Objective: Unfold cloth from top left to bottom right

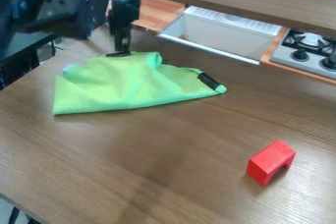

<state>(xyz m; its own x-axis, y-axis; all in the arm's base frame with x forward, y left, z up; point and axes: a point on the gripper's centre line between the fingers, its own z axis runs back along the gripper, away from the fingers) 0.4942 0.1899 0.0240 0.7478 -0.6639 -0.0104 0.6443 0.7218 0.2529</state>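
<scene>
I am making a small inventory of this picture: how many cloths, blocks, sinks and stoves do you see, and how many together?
Green cloth: 1
Red block: 1
White sink: 1
Stove: 1
Total: 4

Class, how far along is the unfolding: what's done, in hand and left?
Done: the green cloth looks fairly spread at left. In hand: the claw is at the cloth's top edge; whether it grips is unclear. Left: the top folds and narrow right end, by the black band, probably need opening toward bottom right.
</scene>
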